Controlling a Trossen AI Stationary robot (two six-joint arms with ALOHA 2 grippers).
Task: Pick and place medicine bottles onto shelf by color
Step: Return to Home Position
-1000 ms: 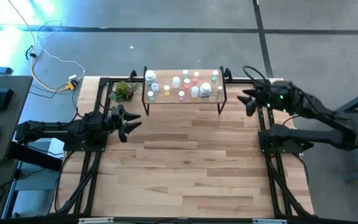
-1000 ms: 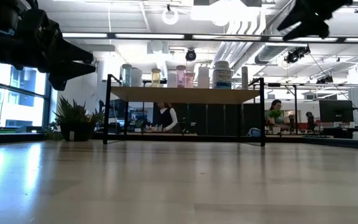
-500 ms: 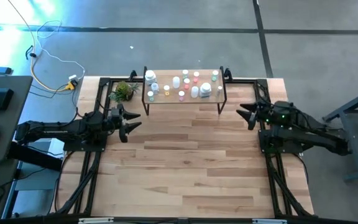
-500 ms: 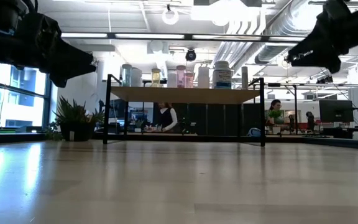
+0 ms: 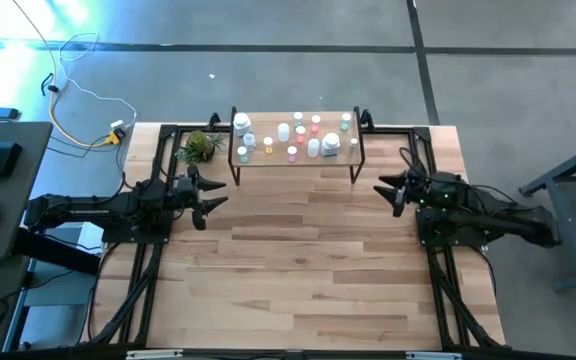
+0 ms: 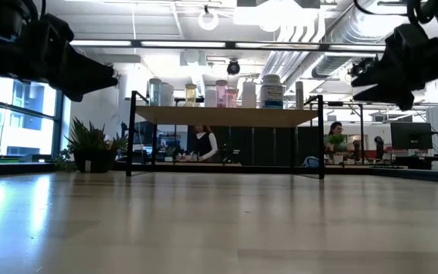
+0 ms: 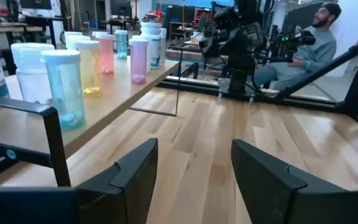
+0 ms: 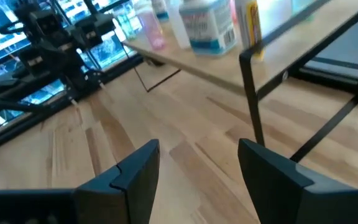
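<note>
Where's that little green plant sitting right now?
Seen from above, the plant sits at the far edge of the table on its left side, just beside the left end of the shelf and beyond the left gripper.

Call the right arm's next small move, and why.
Probably ease the right gripper back toward its base and stop. It is open and empty near the shelf, the medicine bottles stand on it, and the left gripper waits open opposite.

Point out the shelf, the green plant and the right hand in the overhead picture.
shelf [image 5: 268,125], high view, bare part of the board.
green plant [image 5: 198,146], high view, middle of the leaves.
right hand [image 5: 387,198], high view, midway between its fingertips.
</note>
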